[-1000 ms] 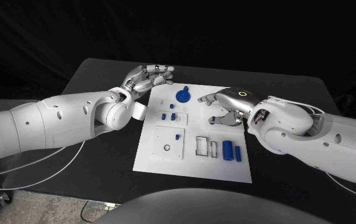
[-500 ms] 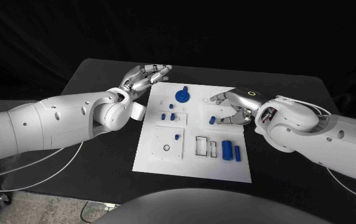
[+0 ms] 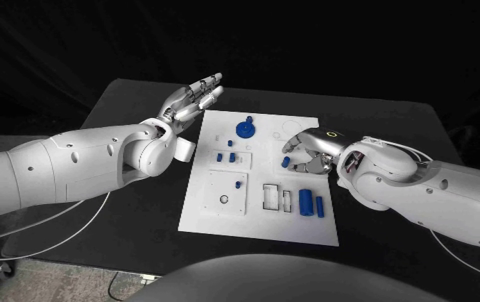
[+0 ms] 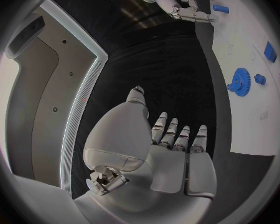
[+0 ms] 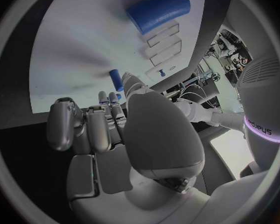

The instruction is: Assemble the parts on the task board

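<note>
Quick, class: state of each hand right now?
Left hand: open, holding nothing, beside the task board.
Right hand: over a small blue part; partly open, holding nothing.

- The task board [image 3: 262,212] lies in the middle of the table [image 3: 130,107].
- The gear [image 3: 246,129] stands at the far part of the board.
- Two cylinders [image 3: 312,202] lie side by side near its front right corner.
- The left hand [image 3: 190,101] is beyond the board's far left corner; the right hand [image 3: 305,151] is over its right edge.
</note>
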